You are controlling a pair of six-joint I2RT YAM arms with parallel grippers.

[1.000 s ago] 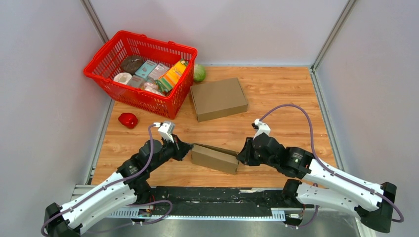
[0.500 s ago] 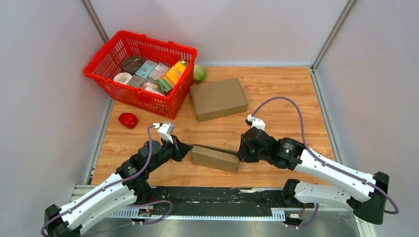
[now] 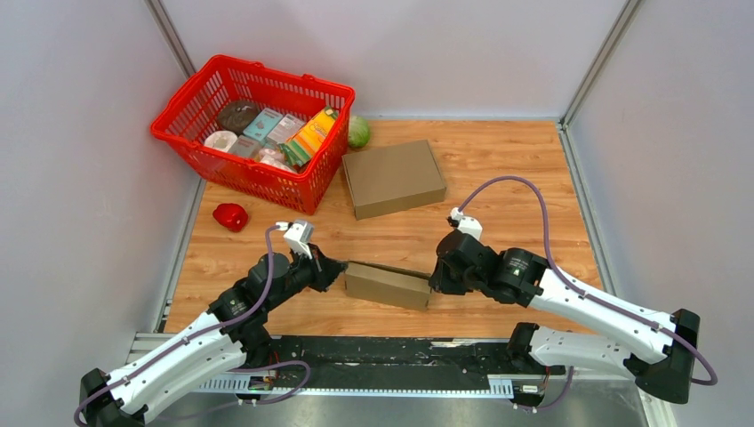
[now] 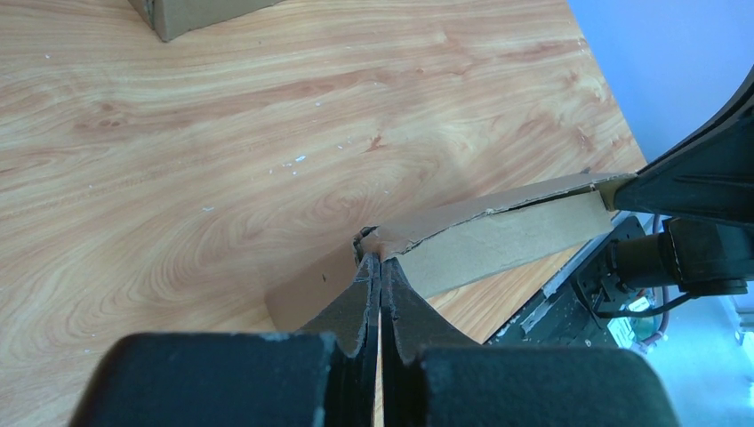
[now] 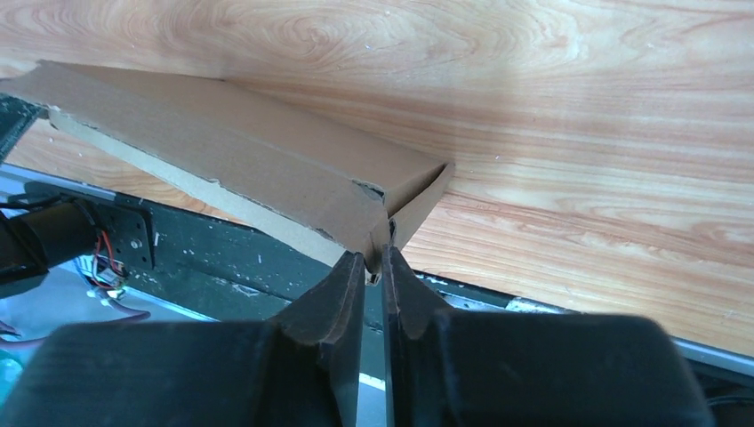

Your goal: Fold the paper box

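Top view
box: small brown box [image 3: 387, 286] is held up above the surface [image 3: 498, 169], near the front edge, between the two arms, with its lid flap raised a little along the far side.
left claw: the left claw [image 3: 336, 271] is at the box's left end, closed tight on it.
right claw: the right claw [image 3: 436, 280] is at the box's right end, and its jaws can't be made out from up here.
far box: a bigger shut carton, the far box [image 3: 393, 178], sits well behind, apart from both arms.
basket: the red basket [image 3: 233, 165] is at the back left, full of packets.
green ball: a green ball [image 3: 358, 132] sits just beside the basket's right corner.
red lump: a red lump [image 3: 230, 216] lies in front of the basket, by the left edge.

Left wrist view
left claw: the fingers [image 4: 356, 307] are pressed together with hardly any gap, pinching a frayed corner of the box [image 4: 498, 236].
box: it runs away to the right, top flap tilted up, to where the dark right arm [image 4: 702, 178] meets its far end.
far box: only a corner [image 4: 191, 11] shows at the top edge.

Right wrist view
right claw: the right claw [image 5: 373, 262] is narrow, with the box's end corner nipped in the slim gap.
box: the box [image 5: 231, 151] stretches off to the upper left, held up above the surface, by the black rail [image 5: 204, 258].
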